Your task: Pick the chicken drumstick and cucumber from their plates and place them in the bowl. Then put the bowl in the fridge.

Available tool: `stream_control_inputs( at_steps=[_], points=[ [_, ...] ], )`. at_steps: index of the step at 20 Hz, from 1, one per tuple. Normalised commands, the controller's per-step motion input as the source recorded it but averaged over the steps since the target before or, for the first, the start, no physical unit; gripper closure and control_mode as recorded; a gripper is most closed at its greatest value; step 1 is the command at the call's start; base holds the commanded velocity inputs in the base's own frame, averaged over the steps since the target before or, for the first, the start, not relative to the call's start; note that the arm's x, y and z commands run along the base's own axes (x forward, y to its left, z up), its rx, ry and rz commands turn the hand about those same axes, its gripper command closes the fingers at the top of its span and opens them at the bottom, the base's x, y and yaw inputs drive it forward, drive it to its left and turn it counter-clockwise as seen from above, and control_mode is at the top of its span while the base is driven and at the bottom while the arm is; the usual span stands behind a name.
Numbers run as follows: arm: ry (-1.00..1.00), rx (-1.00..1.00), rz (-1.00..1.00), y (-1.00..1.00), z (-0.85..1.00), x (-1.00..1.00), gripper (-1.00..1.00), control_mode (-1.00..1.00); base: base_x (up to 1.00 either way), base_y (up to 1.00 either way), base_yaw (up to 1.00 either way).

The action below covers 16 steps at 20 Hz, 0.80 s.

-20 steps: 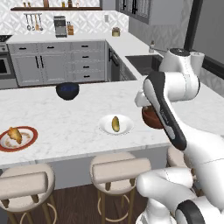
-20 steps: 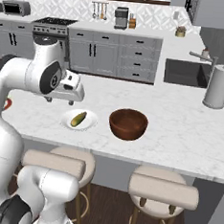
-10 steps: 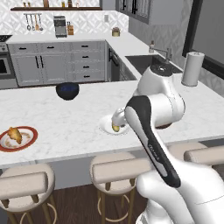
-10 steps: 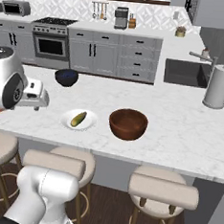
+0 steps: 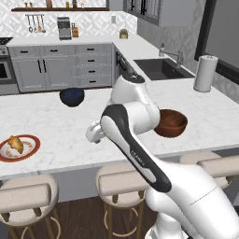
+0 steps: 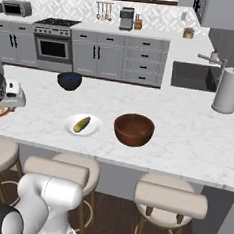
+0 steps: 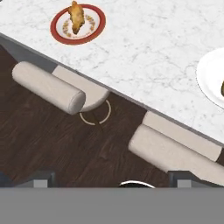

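Hand (image 7: 112, 177) open, jaws spread wide, nothing between them. It hangs over the front edge of the tabletop (image 5: 70, 135), above the stools and dark floor, not over either plate.

Chicken drumstick (image 7: 76, 16) lies on the red-rimmed plate (image 7: 59, 30), far to the arm's left on the tabletop; in the left base view the same drumstick (image 5: 15, 144) sits toward the near edge. Cucumber (image 6: 81, 124) rests on the white plate (image 6: 70, 130), just beside the wooden bowl (image 6: 133, 130). Bowl is empty, so neither item is moved yet. Judgement: the step in hand is the approach to the drumstick.

Risks from here:
- The hand is off the tabletop edge and well apart from the drumstick. A descent before it travels inward would meet the tabletop rim or a stool (image 7: 48, 86).
- The drumstick is lumpy and irregular; jaws closing off-centre could roll it or push it off the plate.
- The red-rimmed plate is light and near the edge; a low sideways approach could shove it
- The elbow passes close over the white plate and bowl, and in the left base view hides the plate; a wide swing could knock either
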Motion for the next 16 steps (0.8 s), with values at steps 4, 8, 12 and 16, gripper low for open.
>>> stream_control_inputs(
  at_steps=[4,8,12,16],
  points=[
    [0.08,-0.02,0.01,1.0,-0.27,0.43,-1.0,-1.0,0.0,0.0,0.0],
    [0.01,0.0,0.0,0.99,-0.43,0.36,-1.0,-1.0,0.0,0.0,0.0],
    [0.0,0.0,0.0,0.83,-0.44,0.28,-1.0,-1.0,0.0,0.0,0.0],
    [0.02,0.0,-0.03,-0.1,-0.24,0.06,-1.0,-1.0,0.0,0.0,0.0]
  ],
)
